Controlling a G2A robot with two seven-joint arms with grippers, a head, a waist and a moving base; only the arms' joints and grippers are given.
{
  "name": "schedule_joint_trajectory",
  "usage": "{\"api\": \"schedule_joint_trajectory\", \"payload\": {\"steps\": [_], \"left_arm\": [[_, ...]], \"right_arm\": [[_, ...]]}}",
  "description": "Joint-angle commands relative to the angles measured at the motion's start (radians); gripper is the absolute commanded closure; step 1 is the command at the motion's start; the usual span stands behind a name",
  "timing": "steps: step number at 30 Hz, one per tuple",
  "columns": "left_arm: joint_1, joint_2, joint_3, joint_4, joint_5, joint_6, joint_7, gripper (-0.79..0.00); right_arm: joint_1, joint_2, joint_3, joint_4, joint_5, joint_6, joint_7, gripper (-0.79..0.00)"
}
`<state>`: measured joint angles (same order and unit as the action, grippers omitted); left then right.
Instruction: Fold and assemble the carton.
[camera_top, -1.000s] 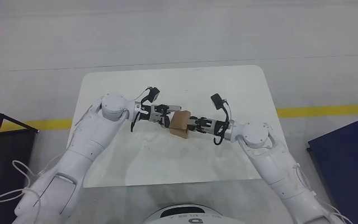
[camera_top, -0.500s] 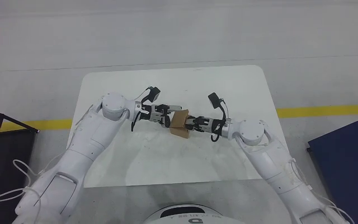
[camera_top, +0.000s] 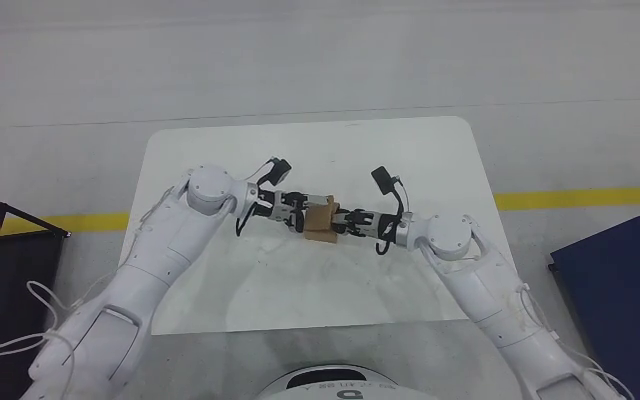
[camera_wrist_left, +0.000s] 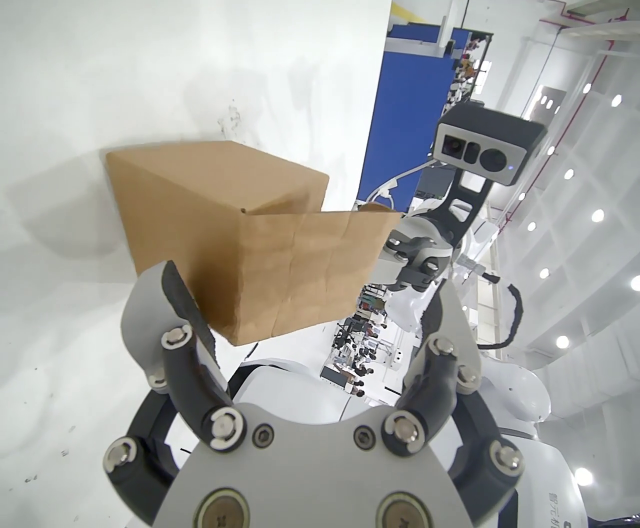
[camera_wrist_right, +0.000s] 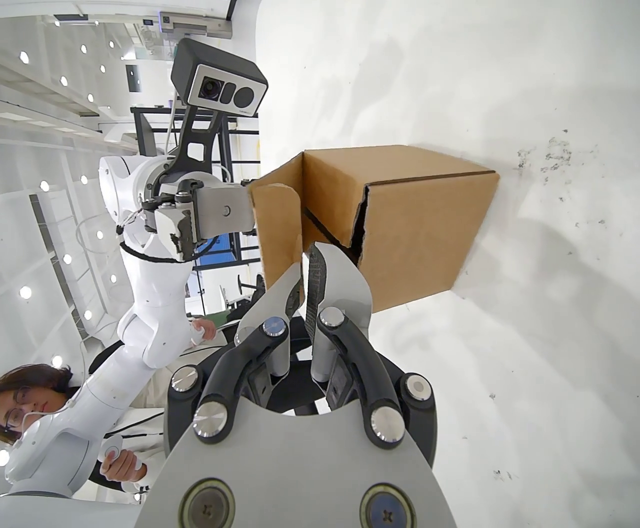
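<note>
Near the middle of the flat white bench (camera_top: 420, 170), both tools at the brown cardboard carton (camera_top: 320, 217)

Seen from above, the carton lies on the bench between the two arms. The left tool (camera_top: 297, 210) meets it from the robot's left side and the right tool (camera_top: 345, 219) from the robot's right, so the carton is flanked by both.

In the right wrist view the carton (camera_wrist_right: 400, 225) rests on the bench (camera_wrist_right: 525, 350) with its open end turned toward the right tool (camera_wrist_right: 307, 265). One flap (camera_wrist_right: 277, 230) stands out from that open end. The right tool's two fingers are drawn close together at the flap's free edge, with a narrow gap between their pads. A ragged gap runs along the seam between two of the carton's panels, just beside this tool. Beyond the flap, a flat metal finger of the left tool (camera_wrist_right: 225, 212) lies against the flap's outer face, or just beside it.

In the left wrist view the left tool (camera_wrist_left: 305, 290) has its fingers spread wide and grips nothing. The carton (camera_wrist_left: 210, 210) sits just ahead of it on the bench (camera_wrist_left: 100, 100), and the creased flap (camera_wrist_left: 310, 265) lies across the span between the two fingers. The dark-padded finger (camera_wrist_left: 175, 295) overlaps the carton's near lower corner; whether it touches the cardboard cannot be told. The right tool (camera_wrist_left: 415, 250) shows just past the flap's far edge
</note>
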<state>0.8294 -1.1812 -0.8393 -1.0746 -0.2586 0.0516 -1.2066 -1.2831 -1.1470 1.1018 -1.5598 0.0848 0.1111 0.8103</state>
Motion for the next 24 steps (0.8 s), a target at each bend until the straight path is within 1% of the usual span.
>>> {"api": "schedule_joint_trajectory", "payload": {"steps": [1, 11, 15, 20, 24], "left_arm": [[-0.004, -0.002, 0.008, 0.002, 0.009, 0.003, -0.004, -0.785], [-0.019, -0.011, 0.029, 0.018, 0.020, 0.014, -0.020, -0.785], [-0.022, -0.012, 0.030, 0.022, 0.019, 0.009, -0.017, -0.785], [-0.021, -0.009, 0.013, 0.025, 0.017, -0.005, -0.002, -0.785], [-0.015, 0.002, -0.021, 0.020, 0.017, -0.020, 0.013, -0.785]], "right_arm": [[0.000, 0.001, -0.001, -0.002, -0.002, 0.003, 0.001, -0.108], [-0.004, 0.004, 0.000, -0.005, -0.011, 0.009, 0.001, -0.123], [-0.016, 0.010, 0.029, -0.010, -0.012, 0.009, -0.009, -0.126], [-0.058, 0.024, 0.100, -0.043, -0.006, -0.012, -0.034, -0.123], [-0.080, 0.029, 0.114, -0.078, -0.013, -0.038, -0.038, -0.089]]}}
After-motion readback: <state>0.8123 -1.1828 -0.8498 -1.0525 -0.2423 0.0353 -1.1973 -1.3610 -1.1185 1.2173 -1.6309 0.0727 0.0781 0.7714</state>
